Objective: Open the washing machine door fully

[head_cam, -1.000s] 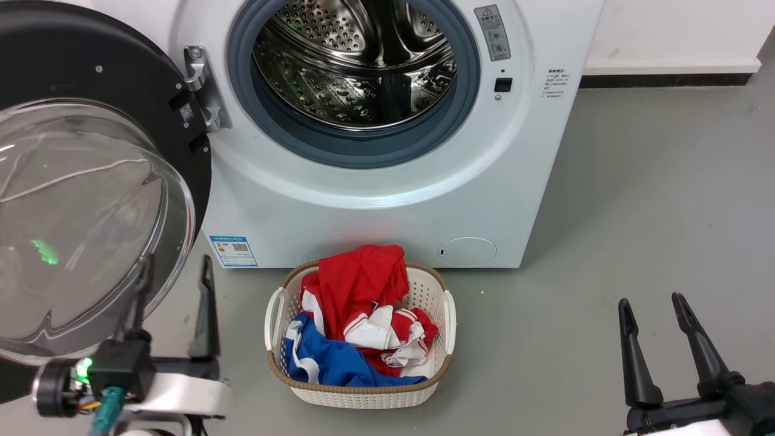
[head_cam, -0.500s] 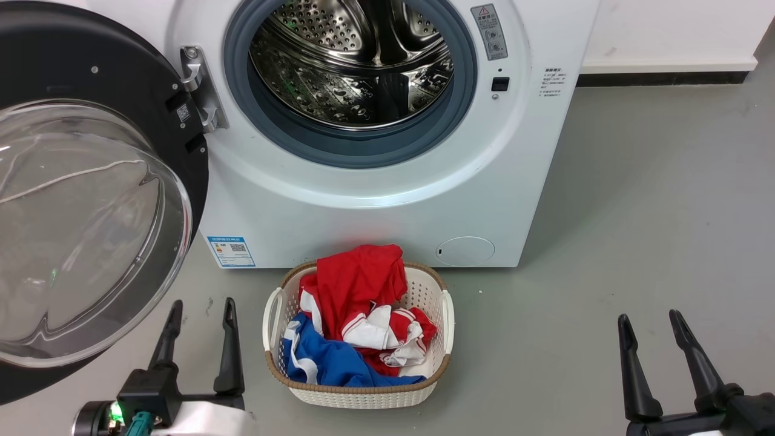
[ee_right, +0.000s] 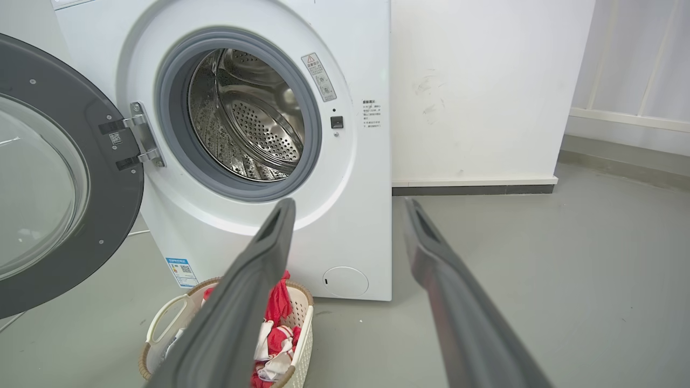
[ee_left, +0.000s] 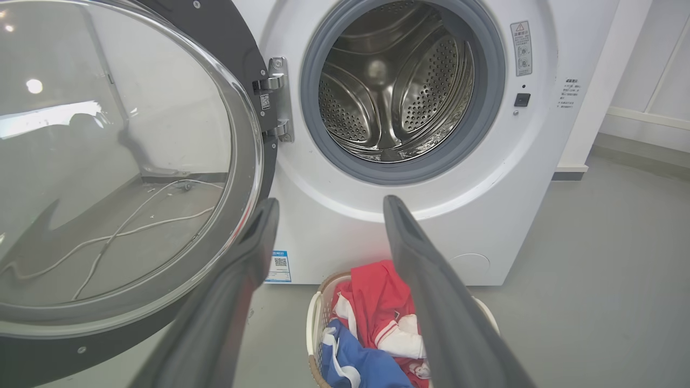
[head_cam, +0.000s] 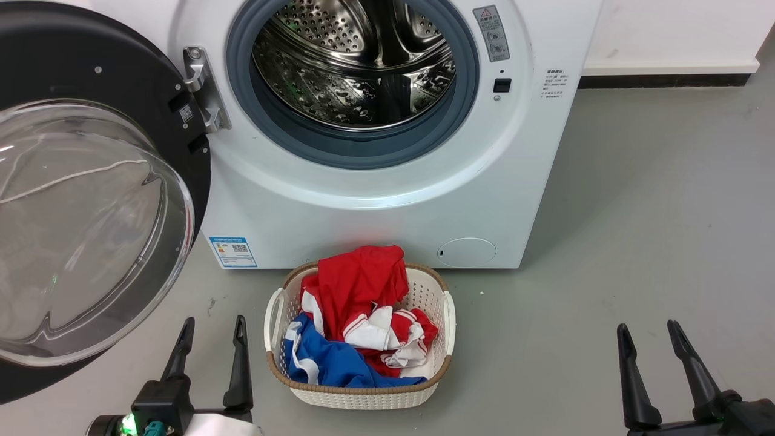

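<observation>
The white washing machine (head_cam: 387, 206) (ee_left: 334, 237) (ee_right: 356, 188) stands ahead with its steel drum exposed. Its washing machine door (head_cam: 91, 200) (ee_left: 118, 161) (ee_right: 48, 178), a black disc with a clear glass bowl, is swung wide to the left on its hinge (head_cam: 203, 91). My left gripper (head_cam: 214, 330) (ee_left: 330, 207) is open at the lower left, below the door's lower edge and apart from it, holding nothing. At the lower right my right gripper (head_cam: 649, 336) (ee_right: 350, 207) is open over bare floor.
A white laundry basket (head_cam: 275, 315) (ee_left: 315, 323) (ee_right: 161, 323) with red, white and blue clothes sits on the grey floor in front of the machine, between my grippers. A white wall with a dark skirting (head_cam: 666, 79) runs to the right. A white cable (ee_left: 151, 215) shows through the door glass.
My left gripper has drawn back down and to the right, away from the door glass toward the picture's bottom edge. The door and basket hold their places; the right gripper has sunk slightly.
</observation>
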